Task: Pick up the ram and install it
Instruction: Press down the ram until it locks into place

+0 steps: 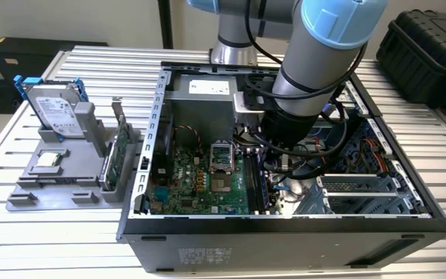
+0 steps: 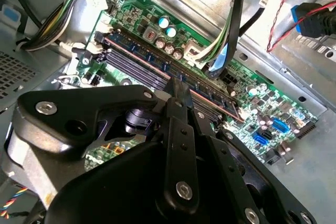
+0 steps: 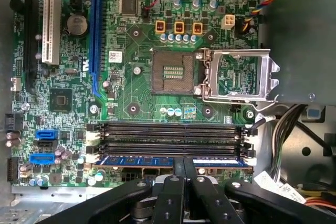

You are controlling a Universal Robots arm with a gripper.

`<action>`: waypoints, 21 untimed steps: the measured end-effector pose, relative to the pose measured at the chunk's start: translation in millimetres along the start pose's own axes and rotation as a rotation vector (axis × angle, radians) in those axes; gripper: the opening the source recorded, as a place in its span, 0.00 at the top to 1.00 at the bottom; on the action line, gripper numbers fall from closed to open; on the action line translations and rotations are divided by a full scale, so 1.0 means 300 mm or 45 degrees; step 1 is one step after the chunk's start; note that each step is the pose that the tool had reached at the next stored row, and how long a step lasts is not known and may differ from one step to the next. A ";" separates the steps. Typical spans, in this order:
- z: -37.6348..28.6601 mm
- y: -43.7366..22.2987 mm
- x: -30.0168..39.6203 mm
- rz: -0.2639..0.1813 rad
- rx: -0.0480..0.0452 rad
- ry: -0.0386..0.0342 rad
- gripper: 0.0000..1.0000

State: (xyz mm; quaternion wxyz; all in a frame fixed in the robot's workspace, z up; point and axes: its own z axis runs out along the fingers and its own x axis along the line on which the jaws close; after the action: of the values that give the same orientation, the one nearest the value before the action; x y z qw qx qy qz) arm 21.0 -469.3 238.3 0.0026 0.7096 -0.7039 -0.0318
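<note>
Claw narrowed to a thin gap, both tips on the upper edge of the ram, apparently pinching it near mid-length. In the second wrist view, the same pinch on the long bluish stick, standing on edge along the board.

Ram resting in the outermost of 4 parallel memory slots, the other 3 bare. White end clips at both slot ends; cannot tell whether locked.

Around the slots, a green motherboard with an open processor socket. In the exterior view, socket at about 10 o'clock from the slots. Loose cables hanging close above the stick.

Further out, the open computer case with the arm reaching down into it. At 9 o'clock of the case in the exterior view, a grey tray holding a hard drive.

Likely risks: uneven downward pressure seating 1 end only; a slightly tilted stick binding in the slot or stressing the board; unlatched clips leaving the stick loose; the hanging cables snagging on the claw.
</note>
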 end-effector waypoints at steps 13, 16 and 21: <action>0.030 -0.002 0.001 0.000 0.000 0.0001 1.00; 0.039 -0.002 0.001 0.000 0.000 -0.0001 1.00; 0.049 -0.002 0.002 0.000 0.000 0.0012 1.00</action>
State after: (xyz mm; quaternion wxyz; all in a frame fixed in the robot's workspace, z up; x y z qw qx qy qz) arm 21.0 -469.4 223.5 0.0030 0.7095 -0.7040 -0.0315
